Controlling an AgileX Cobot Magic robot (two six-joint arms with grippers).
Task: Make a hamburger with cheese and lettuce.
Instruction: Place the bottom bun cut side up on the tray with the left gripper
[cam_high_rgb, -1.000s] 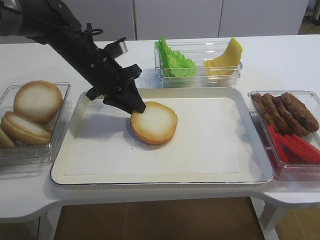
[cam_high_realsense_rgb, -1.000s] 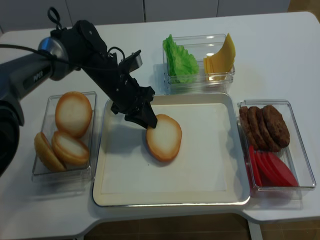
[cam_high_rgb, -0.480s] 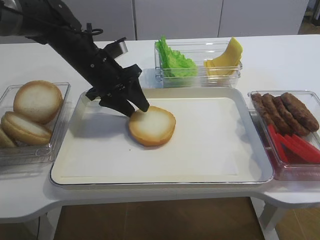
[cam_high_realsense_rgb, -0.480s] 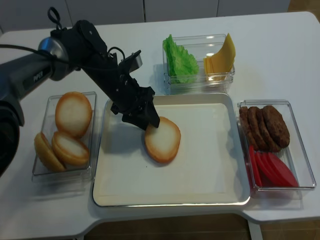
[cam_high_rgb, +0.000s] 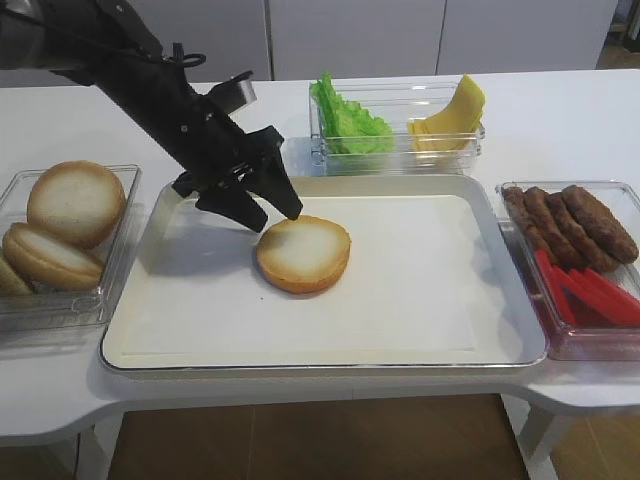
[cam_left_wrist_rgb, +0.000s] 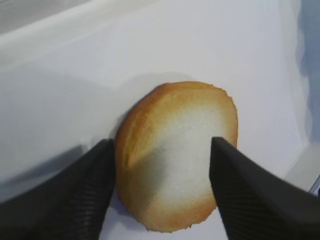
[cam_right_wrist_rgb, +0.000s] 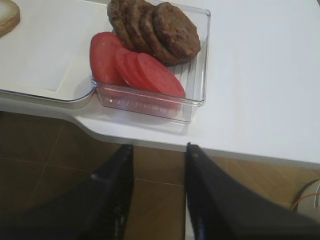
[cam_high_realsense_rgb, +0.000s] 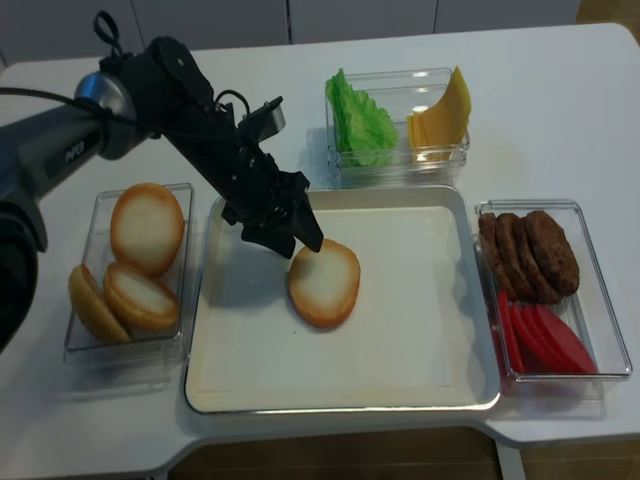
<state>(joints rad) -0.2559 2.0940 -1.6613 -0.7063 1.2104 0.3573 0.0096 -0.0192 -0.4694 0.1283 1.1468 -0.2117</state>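
The left gripper (cam_high_rgb: 268, 209) has its jaws spread, both fingers (cam_left_wrist_rgb: 75, 200) at the back left edge of the bun half; contact looks absent, though the angle is poor. The bun lies cut face up left of centre on the tray (cam_high_rgb: 430, 355), open sheet to its right. The right gripper (cam_right_wrist_rgb: 155, 200) hangs parted past the table edge (cam_right_wrist_rgb: 250, 145). Lettuce (cam_high_rgb: 347, 120) and cheese (cam_high_rgb: 455, 108) sit upper centre.

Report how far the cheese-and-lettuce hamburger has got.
Done: one bun half lies cut face up on the tray. In hand: nothing; the left gripper is open beside it. Left: lettuce and cheese sit in their container, untouched.
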